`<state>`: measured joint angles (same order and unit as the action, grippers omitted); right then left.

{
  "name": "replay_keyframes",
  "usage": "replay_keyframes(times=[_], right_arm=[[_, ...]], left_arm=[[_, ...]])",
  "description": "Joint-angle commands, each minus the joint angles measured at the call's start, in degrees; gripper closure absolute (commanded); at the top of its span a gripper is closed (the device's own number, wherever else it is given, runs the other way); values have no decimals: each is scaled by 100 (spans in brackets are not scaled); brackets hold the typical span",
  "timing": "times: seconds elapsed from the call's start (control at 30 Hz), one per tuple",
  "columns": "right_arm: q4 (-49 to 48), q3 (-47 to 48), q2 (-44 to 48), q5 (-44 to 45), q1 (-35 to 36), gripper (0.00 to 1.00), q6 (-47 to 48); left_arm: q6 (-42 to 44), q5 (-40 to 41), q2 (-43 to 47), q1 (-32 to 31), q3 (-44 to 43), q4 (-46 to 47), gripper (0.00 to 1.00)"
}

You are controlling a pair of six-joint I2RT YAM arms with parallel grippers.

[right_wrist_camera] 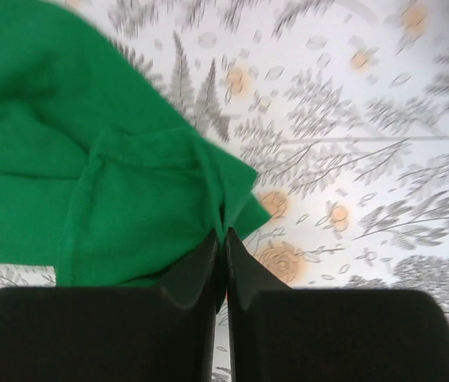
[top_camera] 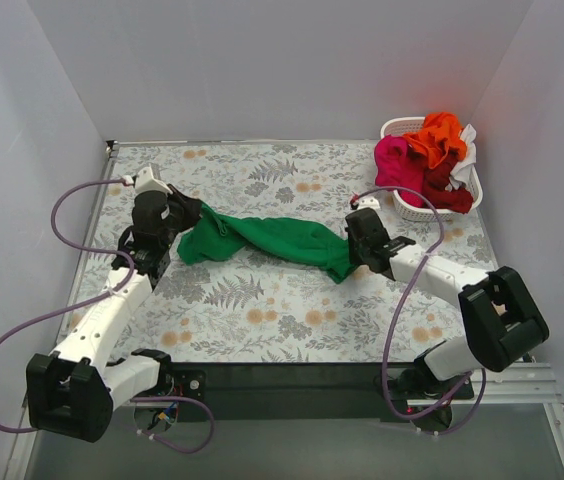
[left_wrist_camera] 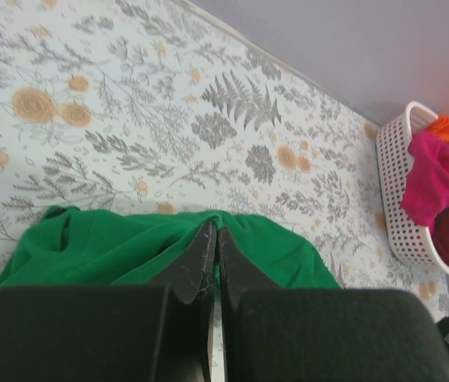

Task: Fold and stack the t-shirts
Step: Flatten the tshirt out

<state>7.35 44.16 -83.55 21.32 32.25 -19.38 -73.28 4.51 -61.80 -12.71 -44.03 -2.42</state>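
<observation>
The green t-shirt is stretched in a twisted band across the middle of the table between both grippers. My left gripper is shut on its left end; in the left wrist view the gripper pinches a fold of the green cloth. My right gripper is shut on its right end; in the right wrist view the gripper pinches the edge of the green cloth. Orange, magenta pink, dark red and white shirts are heaped in the basket.
A white plastic basket stands at the back right corner, also in the left wrist view. The table has a floral cloth. White walls close in the left, back and right sides.
</observation>
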Motion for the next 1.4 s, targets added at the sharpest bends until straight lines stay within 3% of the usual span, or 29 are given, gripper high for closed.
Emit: replay_keyframes(times=[0.0, 0.27, 0.5, 0.7, 0.87, 0.9, 1.0, 1.27, 1.37], right_arm=[[231, 672, 558, 846, -52, 99, 302], [661, 1112, 1938, 1865, -350, 99, 908], [925, 1481, 2615, 2447, -553, 99, 1287], [926, 1394, 2651, 2202, -720, 99, 1226], [961, 928, 2370, 1859, -720, 98, 796], [952, 788, 2326, 1788, -720, 83, 752], [961, 586, 2159, 1394, -720, 52, 567], [513, 93, 1860, 366, -98, 49, 233], [451, -170, 1772, 686, 454, 48, 5]], left_arm=[[182, 348, 107, 242, -658, -13, 100], [419, 524, 107, 647, -1748, -382, 100], [612, 1033, 238, 770, -2065, -628, 100], [744, 1385, 344, 832, -2162, -778, 100], [666, 1377, 388, 832, -1715, -804, 100], [570, 1359, 362, 832, -1584, -770, 100], [394, 1175, 187, 832, -1065, -515, 100], [270, 937, -130, 832, -1, 197, 100], [314, 955, -244, 832, 61, 206, 100]])
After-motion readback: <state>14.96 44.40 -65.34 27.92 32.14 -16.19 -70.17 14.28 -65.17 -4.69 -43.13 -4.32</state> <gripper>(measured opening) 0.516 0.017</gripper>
